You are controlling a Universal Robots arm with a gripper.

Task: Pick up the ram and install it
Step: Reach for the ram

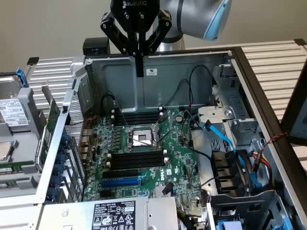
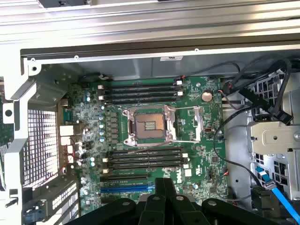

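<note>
My gripper (image 1: 139,71) hangs shut above the open computer case, over the back part of the green motherboard (image 1: 175,143), with nothing between its fingers. In the wrist view the black fingers (image 2: 163,190) are pressed together above the blue slot (image 2: 126,190). Black memory slots lie on both sides of the processor socket (image 1: 140,139): one bank behind it (image 1: 139,117), one in front (image 1: 136,160). All of them look empty in the wrist view (image 2: 140,89) (image 2: 143,157). A long narrow green board (image 1: 47,132), probably the ram, stands on edge outside the case wall at the exterior view's left, far from the gripper.
Metal case walls (image 1: 158,67) ring the motherboard. Black and blue cables (image 1: 225,139) and a drive cage (image 1: 230,172) crowd the exterior view's right. A labelled power supply (image 1: 115,213) sits in front. Loose computer parts (image 1: 14,120) lie at the exterior view's left.
</note>
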